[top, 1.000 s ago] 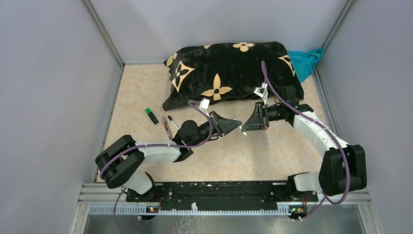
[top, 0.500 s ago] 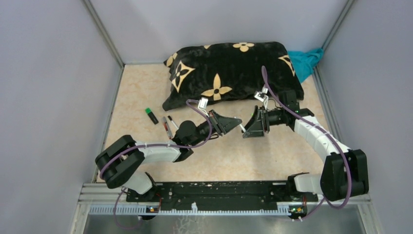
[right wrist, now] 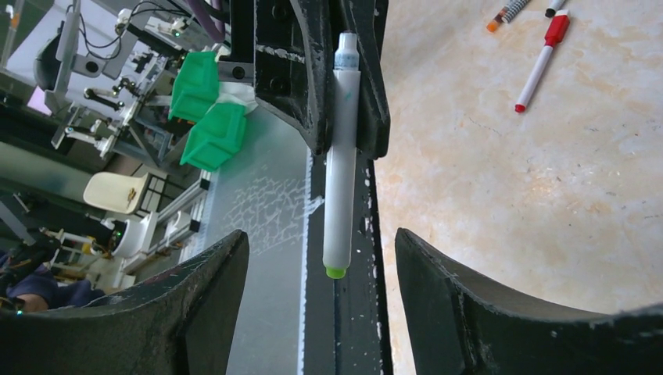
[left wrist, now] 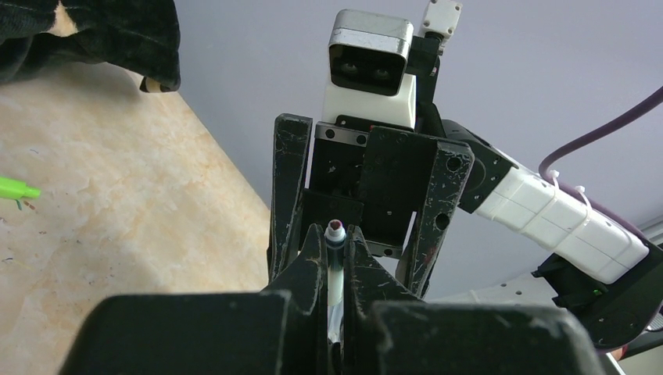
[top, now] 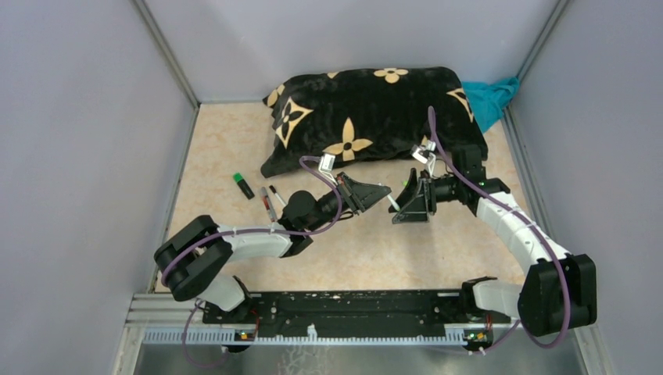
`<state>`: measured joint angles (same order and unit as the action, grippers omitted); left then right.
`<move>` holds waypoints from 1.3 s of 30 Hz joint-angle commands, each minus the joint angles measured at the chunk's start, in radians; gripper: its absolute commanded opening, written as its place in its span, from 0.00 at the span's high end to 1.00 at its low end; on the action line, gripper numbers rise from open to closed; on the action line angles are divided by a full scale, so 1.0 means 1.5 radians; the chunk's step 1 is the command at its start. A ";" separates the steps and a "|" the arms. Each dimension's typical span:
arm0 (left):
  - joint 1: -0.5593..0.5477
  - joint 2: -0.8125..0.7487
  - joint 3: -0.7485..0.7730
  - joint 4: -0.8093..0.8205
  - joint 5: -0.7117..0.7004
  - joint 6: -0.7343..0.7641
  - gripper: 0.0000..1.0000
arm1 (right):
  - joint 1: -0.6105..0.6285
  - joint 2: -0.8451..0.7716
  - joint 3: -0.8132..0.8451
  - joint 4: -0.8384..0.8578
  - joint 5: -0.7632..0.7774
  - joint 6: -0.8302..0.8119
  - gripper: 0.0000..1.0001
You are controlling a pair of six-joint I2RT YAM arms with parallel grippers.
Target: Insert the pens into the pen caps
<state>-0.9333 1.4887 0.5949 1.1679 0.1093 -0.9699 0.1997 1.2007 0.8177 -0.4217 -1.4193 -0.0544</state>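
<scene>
Pinching a green-tipped white pen (right wrist: 342, 156), the left pincer (left wrist: 335, 238) faced the spread right pincer (right wrist: 319, 248), room either side; the barrel's rear was in view.

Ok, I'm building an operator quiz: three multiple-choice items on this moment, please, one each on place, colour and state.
1. Where is the green-ended black marker? A held aloft; B lying on the table; C standing upright.
2. The held pen has a barrel that is: A white; B red; C black.
3. The right end effector is: A open and empty; B shut and empty; C shut on something.
Answers: B, it lies flat there; A, white shows in the left end effector; A, its jaws stand apart, gripping nothing.
</scene>
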 commanded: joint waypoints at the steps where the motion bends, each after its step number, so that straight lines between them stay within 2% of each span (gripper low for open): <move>1: 0.003 -0.006 0.011 0.030 0.011 0.005 1.00 | -0.002 0.001 0.015 0.045 -0.035 0.027 0.33; 5: 0.002 0.005 0.016 0.035 0.021 -0.002 1.00 | 0.000 0.002 0.011 0.074 -0.025 0.076 0.35; 10: 0.002 0.024 0.030 0.035 0.044 -0.011 1.00 | 0.004 0.008 0.000 0.149 -0.011 0.165 0.45; 16: 0.002 0.038 0.040 0.037 0.043 -0.013 1.00 | 0.005 0.011 -0.010 0.189 -0.012 0.204 0.72; 20: 0.002 0.049 0.047 0.042 0.045 -0.017 1.00 | 0.007 0.009 -0.018 0.203 -0.012 0.209 1.00; 23: 0.002 0.053 0.050 0.042 0.043 -0.016 1.00 | 0.007 0.010 -0.019 0.207 -0.012 0.206 1.00; 24: 0.002 0.052 0.050 0.041 0.041 -0.015 0.97 | 0.006 0.011 -0.018 0.207 -0.014 0.204 1.00; 28: 0.004 0.031 0.043 0.023 0.020 0.003 0.72 | -0.002 0.015 -0.017 0.203 -0.041 0.181 1.00; 32: 0.012 -0.016 0.028 -0.028 -0.004 0.044 0.52 | -0.033 0.014 -0.013 0.178 -0.048 0.141 1.00; 36: 0.027 -0.068 0.015 -0.104 -0.010 0.086 0.40 | -0.077 0.003 -0.010 0.118 -0.018 0.075 1.00; 39: 0.037 -0.099 0.011 -0.164 -0.016 0.105 0.38 | -0.105 -0.005 0.019 -0.007 0.074 -0.059 1.00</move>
<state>-0.8974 1.3975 0.6292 1.0447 0.1120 -0.8879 0.0917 1.2221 0.7921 -0.2367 -1.4319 0.1070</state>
